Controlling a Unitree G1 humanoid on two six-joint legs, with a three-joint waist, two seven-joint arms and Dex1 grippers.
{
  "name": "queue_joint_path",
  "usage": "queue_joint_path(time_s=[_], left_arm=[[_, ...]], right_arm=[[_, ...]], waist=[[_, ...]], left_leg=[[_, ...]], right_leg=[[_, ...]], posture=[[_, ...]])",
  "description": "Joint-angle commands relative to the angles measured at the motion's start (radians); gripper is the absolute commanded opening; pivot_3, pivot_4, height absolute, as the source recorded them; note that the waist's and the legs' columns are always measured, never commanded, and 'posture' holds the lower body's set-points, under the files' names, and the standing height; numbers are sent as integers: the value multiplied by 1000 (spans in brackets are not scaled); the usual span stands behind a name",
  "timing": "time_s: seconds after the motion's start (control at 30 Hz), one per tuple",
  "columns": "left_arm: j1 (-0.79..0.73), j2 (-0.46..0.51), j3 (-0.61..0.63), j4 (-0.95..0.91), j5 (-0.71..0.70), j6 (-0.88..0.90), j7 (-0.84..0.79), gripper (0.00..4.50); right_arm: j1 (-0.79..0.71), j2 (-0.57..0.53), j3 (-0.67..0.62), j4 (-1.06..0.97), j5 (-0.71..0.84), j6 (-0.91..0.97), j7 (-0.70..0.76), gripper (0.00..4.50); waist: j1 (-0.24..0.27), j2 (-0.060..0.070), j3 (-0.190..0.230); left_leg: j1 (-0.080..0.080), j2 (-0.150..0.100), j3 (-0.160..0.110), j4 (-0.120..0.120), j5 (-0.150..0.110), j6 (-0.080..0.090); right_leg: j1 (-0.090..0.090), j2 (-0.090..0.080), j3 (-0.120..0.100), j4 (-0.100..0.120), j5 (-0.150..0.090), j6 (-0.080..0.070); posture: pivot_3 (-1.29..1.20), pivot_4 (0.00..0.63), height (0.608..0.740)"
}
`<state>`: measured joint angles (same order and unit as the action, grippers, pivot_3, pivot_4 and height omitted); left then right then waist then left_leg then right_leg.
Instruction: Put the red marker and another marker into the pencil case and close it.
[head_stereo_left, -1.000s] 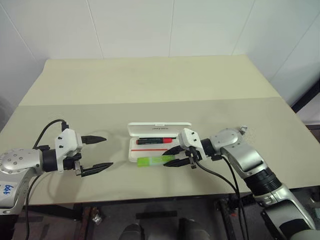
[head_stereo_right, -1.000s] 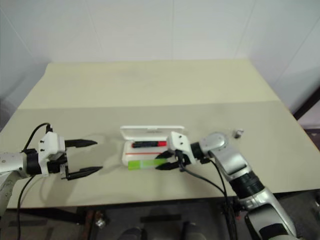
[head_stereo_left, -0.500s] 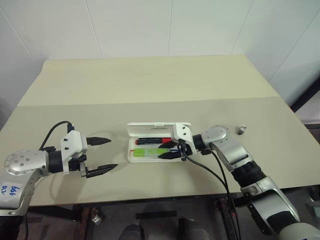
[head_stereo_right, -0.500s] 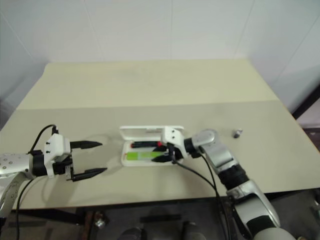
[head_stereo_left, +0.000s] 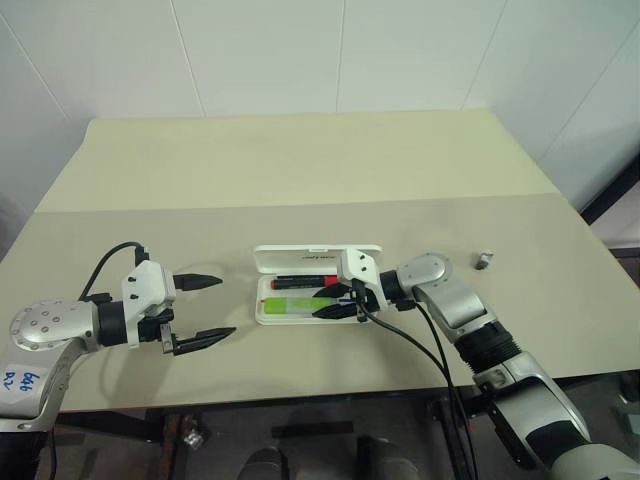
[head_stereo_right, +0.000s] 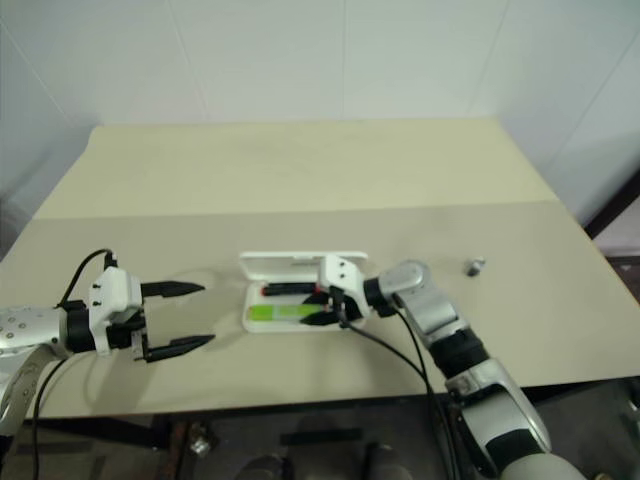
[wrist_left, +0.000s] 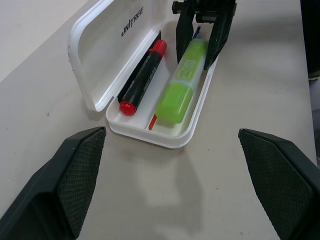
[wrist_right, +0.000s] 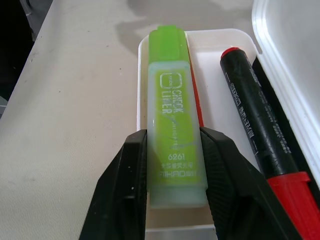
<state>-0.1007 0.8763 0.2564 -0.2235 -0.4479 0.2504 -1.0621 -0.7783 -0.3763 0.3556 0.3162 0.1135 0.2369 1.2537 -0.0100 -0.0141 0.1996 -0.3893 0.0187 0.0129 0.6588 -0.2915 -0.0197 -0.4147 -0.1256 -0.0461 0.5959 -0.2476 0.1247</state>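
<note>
1. Pencil case (head_stereo_left: 266, 262) open on the table (head_stereo_left: 300, 170), lid standing tilted open on its far side.
2. Red marker (wrist_left: 143, 77) lying inside the case, along the lid side.
3. Green highlighter (wrist_left: 182, 82) lying inside the case, beside the red marker on the near side, one end just inside the case's end wall.
4. Right gripper (wrist_right: 172, 150) over the case's right end, fingers part open and touching both sides of the highlighter.
5. Left gripper (head_stereo_left: 207, 306) hovering left of the case, well apart from it, fingers spread wide and empty.
6. Small grey object (head_stereo_left: 484, 260) on the table, far right of the case.
</note>
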Motion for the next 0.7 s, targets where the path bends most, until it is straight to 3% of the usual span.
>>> queue_joint_path(time_s=[0.03, 0.17, 0.2, 0.4, 0.7], left_arm=[[-10, -2, 10, -18, -8, -9, 5, 4500], [-19, -5, 5, -6, -5, -15, 3, 4500], [-22, -6, 3, -5, -4, -15, 3, 4500], [-46, -18, -18, 7, -1, -17, 0, 4500], [-106, -38, -75, 25, -4, -9, -11, 4500]], right_arm=[[-25, -14, -19, -4, 9, -30, 25, 2867], [-58, 0, -44, 17, 13, -43, 0, 4314], [-60, 1, -46, 13, 18, -41, 2, 4453], [0, -28, -90, -177, 127, 67, 31, 4453], [234, -184, -154, -463, 222, 231, -8, 4453]], waist=[[-2, 0, 0], [-8, 0, 0], [-10, 0, 0], [-15, 0, 0], [-11, 0, 0]], left_leg=[[0, 0, 0, 0, 0, 0], [0, 0, 0, 0, 0, 0], [0, 0, 0, 0, 0, 0], [0, 0, 0, 0, 0, 0], [0, 0, 0, -1, 0, 0]], right_leg=[[0, 0, 0, 0, 0, 0], [0, 0, 0, 0, 0, 0], [0, 0, 0, 0, 0, 0], [0, 0, 0, 0, 0, 0], [0, 0, 0, -1, 0, 0]], posture=[[0, 150, 740], [0, 150, 740], [0, 150, 740], [0, 150, 740], [0, 150, 740]])
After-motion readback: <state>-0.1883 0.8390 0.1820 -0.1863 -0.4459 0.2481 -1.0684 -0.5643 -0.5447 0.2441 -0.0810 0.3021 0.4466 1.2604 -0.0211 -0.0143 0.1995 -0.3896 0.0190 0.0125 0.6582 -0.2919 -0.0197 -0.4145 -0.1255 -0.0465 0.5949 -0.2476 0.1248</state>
